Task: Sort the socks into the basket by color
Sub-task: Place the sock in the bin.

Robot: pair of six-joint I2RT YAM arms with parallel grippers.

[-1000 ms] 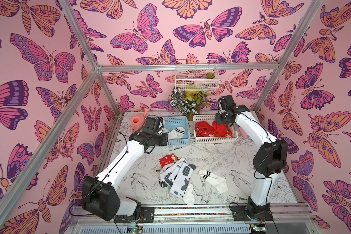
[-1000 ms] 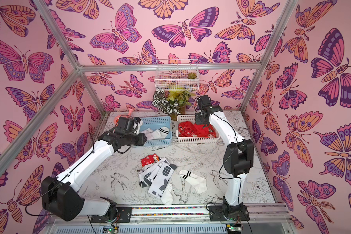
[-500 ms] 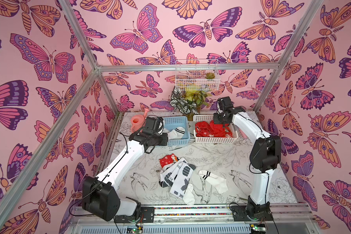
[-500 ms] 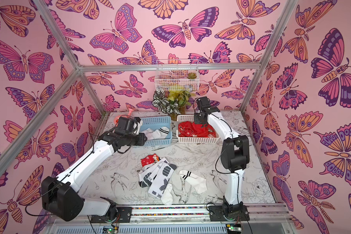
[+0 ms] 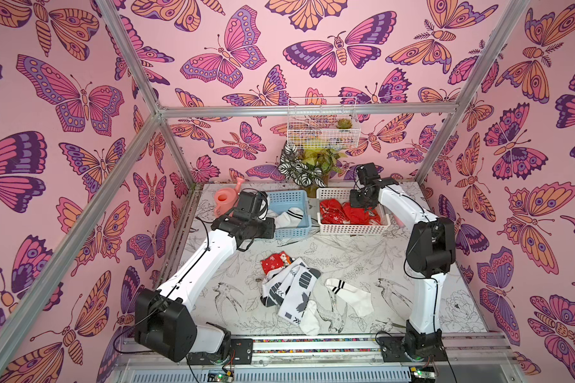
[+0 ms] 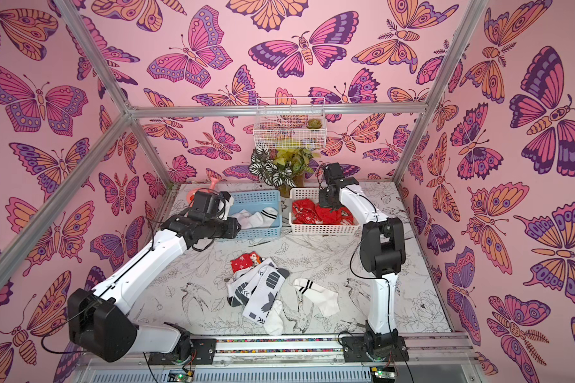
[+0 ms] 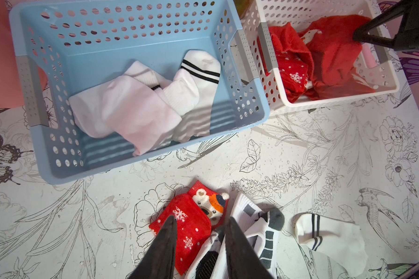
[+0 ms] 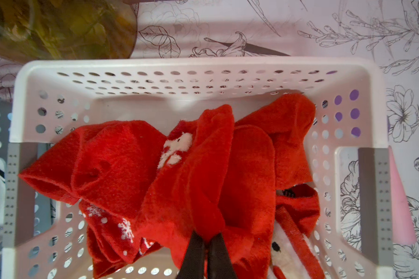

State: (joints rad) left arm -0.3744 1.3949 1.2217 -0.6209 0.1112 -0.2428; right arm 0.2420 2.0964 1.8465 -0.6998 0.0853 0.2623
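The left gripper was held parted and empty, clear of the snowflake sock. The right gripper was clamped on a red sock.

I am wearing smooth white shells on the long links of my left arm and right arm, and bulky black housings are covering my joints. Thin black cables are running along the white links. Flat black base plates are carrying me. The fingers of my left gripper are tapering, dark grey; my right gripper is showing black ones.
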